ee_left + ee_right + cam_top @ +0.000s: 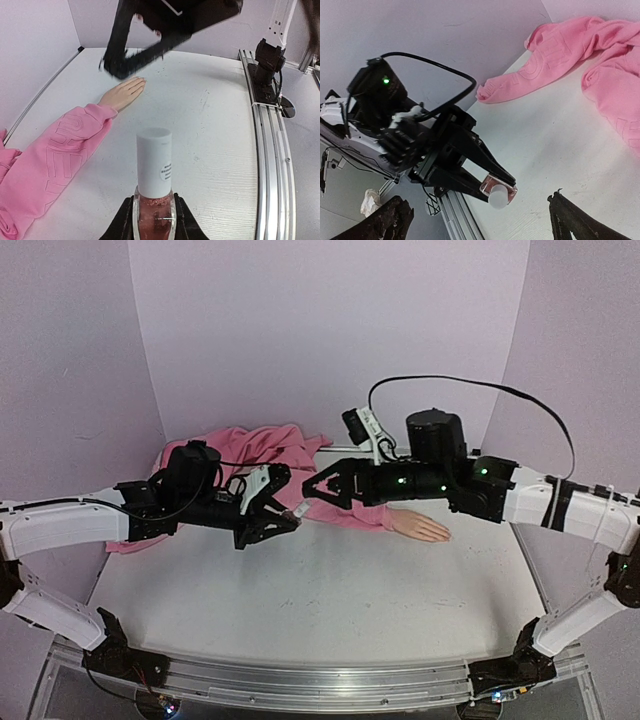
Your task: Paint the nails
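**Left wrist view.** The left gripper (pixel 154 229) is seen clamped on the glass body of a nail polish bottle (pixel 154 212), with one finger on each side. The white cap (pixel 154 160) is fitted and points away from the gripper. Beyond the cap the mannequin hand (pixel 123 93) is shown lying palm down. Only in this view can the nails (pixel 142 80) be made out at the fingertips. Whether any paint is on them cannot be told. The wrist is covered by a pink sleeve (pixel 55 155).

**Right wrist view.** The mannequin hand is not shown here. The right gripper (pixel 485 220) is recorded as open, with its two fingers spread to the lower corners and nothing between them. The capped bottle faces it from nearby.

**Top view.** The mannequin hand is seen flat on the table (pixel 330 600), with its fingers directed away from the sleeve. The bottle is held off the table on the sleeve side of the mannequin hand, well apart from the nails. The right gripper is placed just beside the cap, on the side nearer the mannequin hand. A pink sweatshirt (pixel 260 445) is bunched beyond the sleeve, farthest from the mannequin hand.
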Action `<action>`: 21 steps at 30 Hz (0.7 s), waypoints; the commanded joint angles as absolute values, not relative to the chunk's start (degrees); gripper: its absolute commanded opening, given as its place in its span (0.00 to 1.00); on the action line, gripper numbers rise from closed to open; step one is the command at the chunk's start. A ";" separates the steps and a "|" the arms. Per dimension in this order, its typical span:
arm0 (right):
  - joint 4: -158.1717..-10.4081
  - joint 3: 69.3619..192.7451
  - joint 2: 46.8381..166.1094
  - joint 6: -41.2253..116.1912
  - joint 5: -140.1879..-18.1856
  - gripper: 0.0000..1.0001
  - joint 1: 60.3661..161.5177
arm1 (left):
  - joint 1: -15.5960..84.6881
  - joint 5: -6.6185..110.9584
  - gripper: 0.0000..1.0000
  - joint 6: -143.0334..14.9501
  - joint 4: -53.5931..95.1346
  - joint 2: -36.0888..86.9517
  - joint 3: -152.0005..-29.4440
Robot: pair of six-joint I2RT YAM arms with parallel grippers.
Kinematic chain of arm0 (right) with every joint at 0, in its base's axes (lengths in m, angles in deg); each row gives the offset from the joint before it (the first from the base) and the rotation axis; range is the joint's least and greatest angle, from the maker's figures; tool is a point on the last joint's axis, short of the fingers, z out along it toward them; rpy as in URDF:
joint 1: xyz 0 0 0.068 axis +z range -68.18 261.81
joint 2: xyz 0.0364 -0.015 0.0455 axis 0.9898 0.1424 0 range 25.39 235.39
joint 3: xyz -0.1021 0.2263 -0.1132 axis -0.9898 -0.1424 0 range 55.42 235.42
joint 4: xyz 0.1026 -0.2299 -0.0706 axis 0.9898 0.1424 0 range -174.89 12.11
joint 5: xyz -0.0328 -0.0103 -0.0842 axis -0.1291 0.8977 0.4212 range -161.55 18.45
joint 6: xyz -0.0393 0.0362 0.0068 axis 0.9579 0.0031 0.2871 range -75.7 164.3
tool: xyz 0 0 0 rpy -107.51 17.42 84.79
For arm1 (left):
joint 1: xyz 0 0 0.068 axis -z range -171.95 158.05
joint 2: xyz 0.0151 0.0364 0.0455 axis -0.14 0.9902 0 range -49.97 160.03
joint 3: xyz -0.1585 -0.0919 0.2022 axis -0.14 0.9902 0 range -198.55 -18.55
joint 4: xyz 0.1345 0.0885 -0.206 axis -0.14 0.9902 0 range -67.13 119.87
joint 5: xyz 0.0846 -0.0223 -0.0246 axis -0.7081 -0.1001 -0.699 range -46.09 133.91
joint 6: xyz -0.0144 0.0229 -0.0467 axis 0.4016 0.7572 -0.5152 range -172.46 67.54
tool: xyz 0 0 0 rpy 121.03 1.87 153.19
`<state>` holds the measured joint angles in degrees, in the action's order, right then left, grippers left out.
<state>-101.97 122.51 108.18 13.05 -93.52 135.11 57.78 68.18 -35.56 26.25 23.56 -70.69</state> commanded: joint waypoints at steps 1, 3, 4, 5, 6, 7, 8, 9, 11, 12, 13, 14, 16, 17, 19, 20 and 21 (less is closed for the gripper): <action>-102.04 120.58 102.04 21.57 -98.47 0.98 134.30 | 57.75 75.48 0.00 -36.97 22.52 23.25 -74.03; -101.10 120.29 101.88 27.63 -101.22 0.98 133.76 | 57.67 81.93 0.00 -38.08 22.52 23.29 -74.64; -100.72 120.36 102.05 30.38 -103.15 0.98 133.68 | 57.62 85.58 0.00 -38.78 22.52 23.43 -75.13; -100.59 120.30 102.16 33.38 -105.10 0.97 133.62 | 57.57 89.12 0.00 -39.66 22.52 24.00 -75.59; -100.54 120.29 102.39 36.10 -107.76 0.95 133.66 | 57.53 92.60 0.00 -40.35 22.52 24.50 -76.13; -100.41 120.47 102.87 38.49 -109.91 0.92 133.67 | 57.53 95.64 0.00 -41.04 22.52 25.04 -76.57; -99.94 120.87 103.43 41.01 -112.21 0.89 133.67 | 57.53 97.98 0.00 -41.78 22.52 25.55 -76.97; -99.58 121.22 104.04 43.24 -114.91 0.86 133.64 | 57.53 99.71 0.00 -42.35 22.52 26.00 -77.33; -99.48 121.84 104.80 47.05 -117.54 0.81 133.65 | 57.53 101.69 0.00 -43.07 22.52 26.73 -77.72; -99.48 122.31 105.28 47.99 -118.50 0.80 133.67 | 57.53 102.28 0.00 -43.26 22.52 26.90 -77.77; -99.48 122.90 105.86 48.63 -119.79 0.77 133.67 | 57.53 102.52 0.00 -43.31 22.52 27.04 -77.85; -99.48 123.70 106.71 48.85 -121.46 0.75 133.67 | 57.53 102.67 0.00 -43.41 22.52 27.14 -77.87; -99.48 125.45 108.80 48.67 -124.55 0.68 133.67 | 57.53 103.03 0.00 -43.43 22.52 27.21 -77.80; -99.43 126.10 109.78 48.55 -125.52 0.65 133.67 | 57.54 103.33 0.00 -43.47 22.52 27.20 -77.79; -99.47 126.95 111.01 48.52 -126.37 0.59 133.67 | 57.51 103.88 0.00 -43.57 22.52 27.19 -77.88; -99.47 127.35 111.35 48.47 -126.54 0.50 133.65 | 57.53 104.17 0.00 -43.57 22.52 27.27 -77.92; -99.55 127.57 111.47 48.43 -126.63 0.44 133.67 | 57.53 104.33 0.00 -43.64 22.52 27.29 -77.92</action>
<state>-98.21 123.82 110.71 46.49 -120.91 133.82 57.72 100.51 -42.86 25.25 27.37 -74.85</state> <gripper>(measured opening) 0.528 0.215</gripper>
